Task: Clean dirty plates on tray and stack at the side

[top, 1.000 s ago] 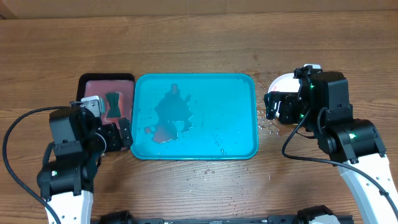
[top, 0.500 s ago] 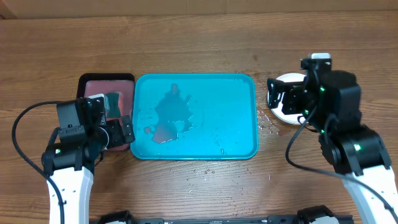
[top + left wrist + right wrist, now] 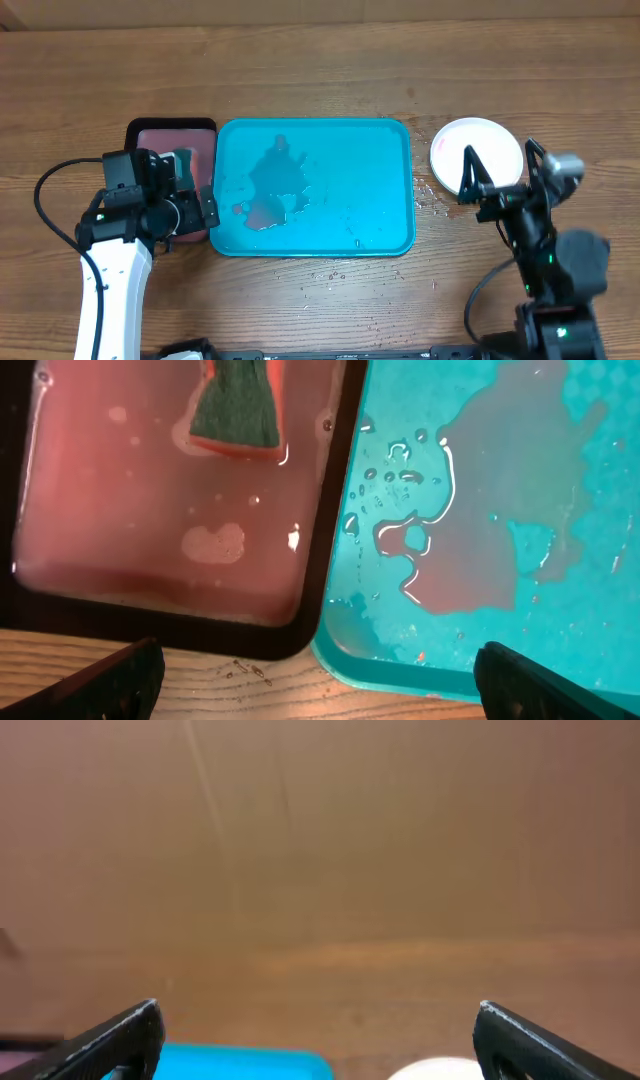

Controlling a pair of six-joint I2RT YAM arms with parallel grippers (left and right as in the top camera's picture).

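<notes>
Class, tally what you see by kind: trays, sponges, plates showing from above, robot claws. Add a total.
Trays: 2 (teal tray, black tray)
Sponge: 1
White plate showing: 1
Claws: 2 (left claw, right claw)
Total: 6

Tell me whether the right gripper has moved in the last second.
Yes. The right gripper rose and shifted slightly to the right.

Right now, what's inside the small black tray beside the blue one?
Cloudy pinkish water fills the black tray, with a green sponge lying in it and a few pale foam patches. Whatever is under the sponge is covered.
</notes>
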